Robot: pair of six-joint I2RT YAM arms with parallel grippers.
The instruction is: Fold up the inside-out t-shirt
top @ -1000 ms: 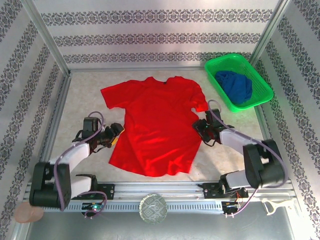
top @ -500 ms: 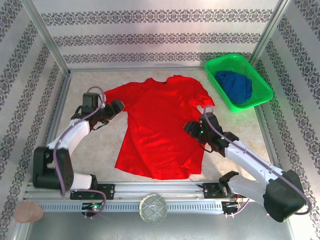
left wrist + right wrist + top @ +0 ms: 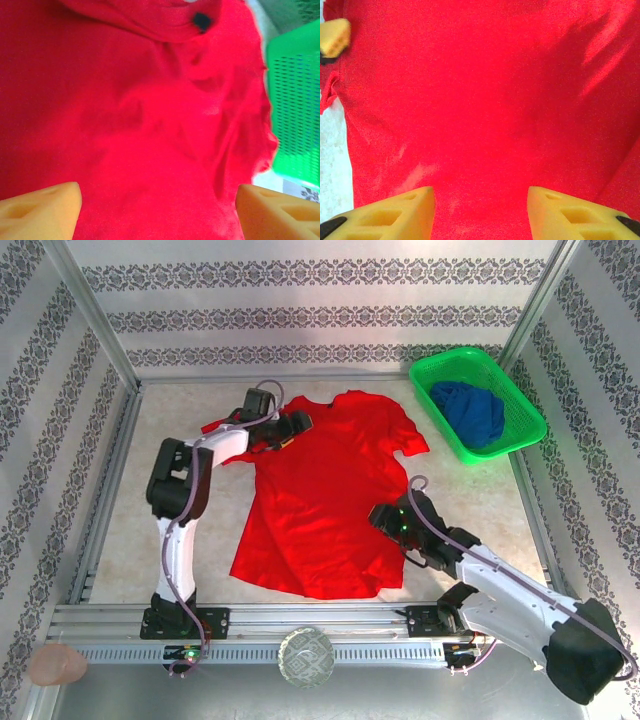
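Observation:
The inside-out t-shirt (image 3: 320,495) lies spread on the table, bright red and wrinkled, neck toward the far wall. My left gripper (image 3: 296,425) hovers over its left shoulder, open, with only red cloth (image 3: 150,125) between its yellow pads (image 3: 42,210). A small dark tag (image 3: 201,20) shows at the neckline. My right gripper (image 3: 384,519) is at the shirt's right side edge near the waist, open, its pads (image 3: 387,212) apart over flat cloth (image 3: 485,110). The left gripper's pad (image 3: 334,35) shows in the right wrist view's top left corner.
A green basket (image 3: 478,400) at the far right holds a dark blue garment (image 3: 470,412); its wall (image 3: 295,100) lies just past the shirt's right sleeve. Patterned walls enclose the table. A metal rail (image 3: 320,620) runs along the near edge, with a round glass piece (image 3: 306,655) in front.
My left arm swung from the shirt's lower left side up to its left shoulder. The right gripper moved from the right sleeve down along the shirt's right side. The left sleeve stayed about where it was.

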